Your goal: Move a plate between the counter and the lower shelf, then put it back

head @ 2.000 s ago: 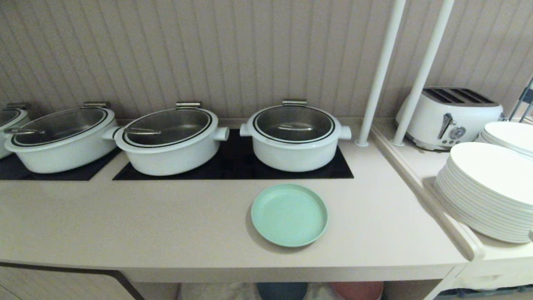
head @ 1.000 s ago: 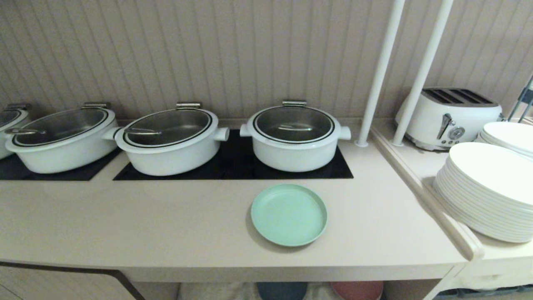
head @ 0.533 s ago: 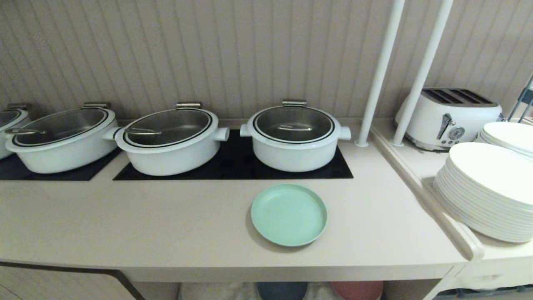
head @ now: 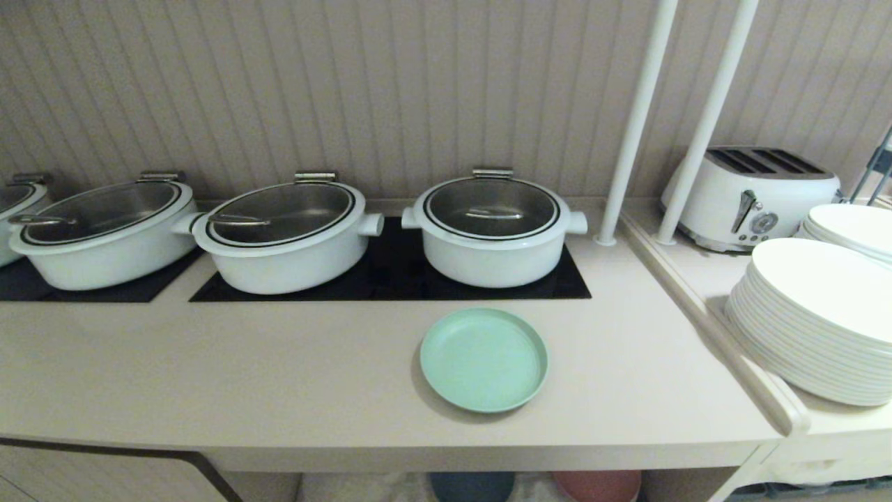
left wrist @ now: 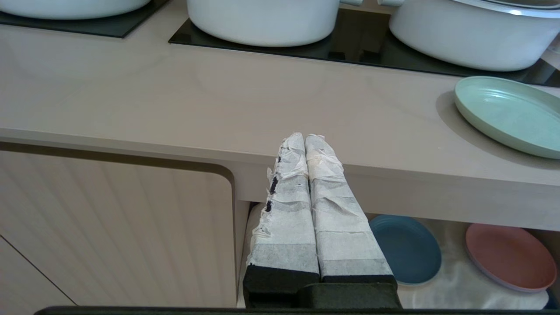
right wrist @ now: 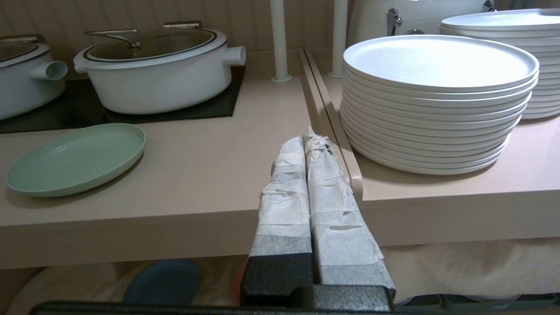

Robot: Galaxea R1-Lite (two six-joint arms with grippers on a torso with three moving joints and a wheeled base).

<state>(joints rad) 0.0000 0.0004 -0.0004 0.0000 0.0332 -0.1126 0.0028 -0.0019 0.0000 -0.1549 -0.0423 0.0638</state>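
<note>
Mint-green plate (head: 483, 360) flat on the counter (head: 279, 376), near the front edge, just in front of the black hob panel (head: 390, 279) and the rightmost white pot (head: 493, 229). Nothing on it, nothing touching it.

Left gripper (left wrist: 305, 139) out in front of the counter's edge, tips level with the slab, taped fingers (left wrist: 288, 192) pressed together with nothing between them. Plate (left wrist: 509, 114) well off to one side of those tips, up on the slab and clear of them. Below the counter in this view, the lower shelf (left wrist: 459, 280) with its off-white cloth, bearing a blue plate (left wrist: 407, 249) and a pink plate (left wrist: 509, 256) side by side, apart from each other.

Right gripper (right wrist: 306, 139) likewise before the counter edge, close to where the counter meets the raised lip of the side ledge (right wrist: 437, 192); fingers (right wrist: 284, 197) shut tight on nothing. Plate (right wrist: 76, 158) on the slab to the far side of the tips from the ledge, well apart from them. Stack of white plates (right wrist: 437, 100) on the ledge on the other side, nearer the tips than the green plate but not touching.

Neither arm visible from the head camera. White toaster (head: 752, 195) behind the stacks, two white poles (head: 641, 118) rising at the counter's end, three more white pots (head: 286, 233) along the hob to the left.
</note>
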